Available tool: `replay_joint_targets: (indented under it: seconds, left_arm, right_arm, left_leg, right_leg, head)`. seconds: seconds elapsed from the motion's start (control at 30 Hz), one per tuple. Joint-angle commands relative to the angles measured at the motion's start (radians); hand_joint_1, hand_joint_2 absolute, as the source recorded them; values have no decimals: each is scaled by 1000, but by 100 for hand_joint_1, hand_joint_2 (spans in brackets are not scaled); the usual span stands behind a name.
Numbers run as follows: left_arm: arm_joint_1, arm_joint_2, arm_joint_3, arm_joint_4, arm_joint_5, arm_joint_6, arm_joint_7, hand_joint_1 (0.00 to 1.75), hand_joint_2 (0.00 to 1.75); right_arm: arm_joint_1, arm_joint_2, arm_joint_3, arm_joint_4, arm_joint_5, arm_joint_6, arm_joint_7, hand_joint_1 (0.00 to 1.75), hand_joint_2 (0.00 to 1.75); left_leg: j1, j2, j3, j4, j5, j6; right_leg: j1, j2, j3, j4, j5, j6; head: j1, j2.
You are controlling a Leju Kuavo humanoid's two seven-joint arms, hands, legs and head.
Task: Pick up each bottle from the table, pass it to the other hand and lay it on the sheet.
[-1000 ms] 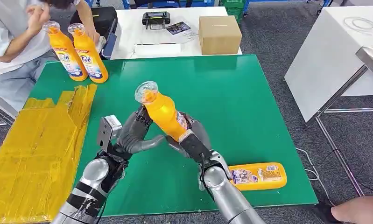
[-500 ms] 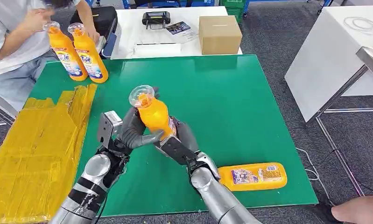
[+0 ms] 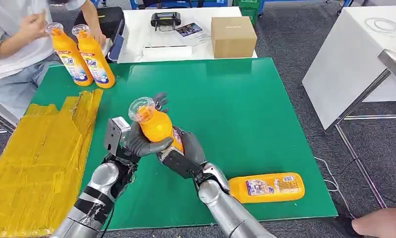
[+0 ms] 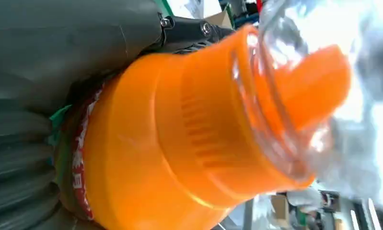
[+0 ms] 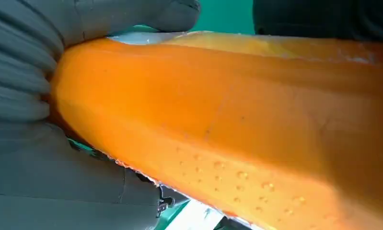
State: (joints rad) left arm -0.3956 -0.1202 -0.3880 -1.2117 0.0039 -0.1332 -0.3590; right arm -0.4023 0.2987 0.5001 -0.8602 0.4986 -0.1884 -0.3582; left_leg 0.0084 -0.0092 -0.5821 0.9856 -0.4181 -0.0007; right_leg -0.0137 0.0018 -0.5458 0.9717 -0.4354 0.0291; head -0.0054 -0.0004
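Between left hand (image 3: 139, 144) and right hand (image 3: 181, 156), both gripping, one orange bottle (image 3: 156, 130) (droplets visible at the right wrist).

orange bottles: 4 – one held upright (image 3: 156, 130), one lying on the green mat (image 3: 268, 187), two standing at the far corner (image 3: 67, 48) (image 3: 93, 51) | cardboard box: 1 (image 3: 233, 36) | yellow sheet: 1 (image 3: 37, 158)
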Motion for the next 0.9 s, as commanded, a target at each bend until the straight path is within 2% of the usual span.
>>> replay_joint_targets:
  seconds: [0.03, 0.43, 0.47, 0.5, 0.7, 0.9]
  left_arm:
    - [-109, -20, -15, 208, -83, 30, 22, 0, 175]
    - [-84, -36, 26, 181, -54, 30, -6, 0, 175]
    - [-71, -41, 41, 157, -41, 36, -16, 82, 175]
    - [-61, -41, 49, 135, -35, 39, -20, 175, 175]
    - [-39, -44, 75, 91, -12, 55, -19, 175, 175]
    - [-45, -41, 87, 100, 45, 9, -8, 175, 175]
  right_arm:
    - [-33, -5, 111, 40, 2, -12, 2, 175, 175]
    - [-32, -3, 109, 56, -7, -16, -2, 175, 175]
    - [-31, -2, 109, 61, -8, -18, -2, 175, 175]
    - [-30, -2, 109, 67, -10, -20, -4, 175, 175]
    - [-26, -2, 101, 79, -15, -33, -14, 175, 175]
    - [-24, -6, 100, 77, -16, -44, -16, 175, 175]
  left_leg:
    - [1, 0, 2, 1, -1, 0]
    - [1, 1, 2, 1, -2, 0]
    - [1, 1, 1, 1, -1, 0]
    - [0, 1, 1, 0, -1, 0]
    - [1, 1, 1, 1, -2, 0]
    - [1, 0, 1, 0, -1, 0]
  right_leg:
    - [1, -1, 3, -1, -1, -1]
    - [2, 0, 3, 0, -1, -1]
    - [1, 0, 2, 0, -1, -1]
    - [0, 1, 1, 0, -1, -1]
    - [1, 0, 2, 0, -1, -1]
    - [1, 0, 2, 0, -1, -1]
  head:
    - [0, 0]
    - [0, 0]
    - [0, 0]
    - [0, 0]
    - [0, 0]
    - [0, 0]
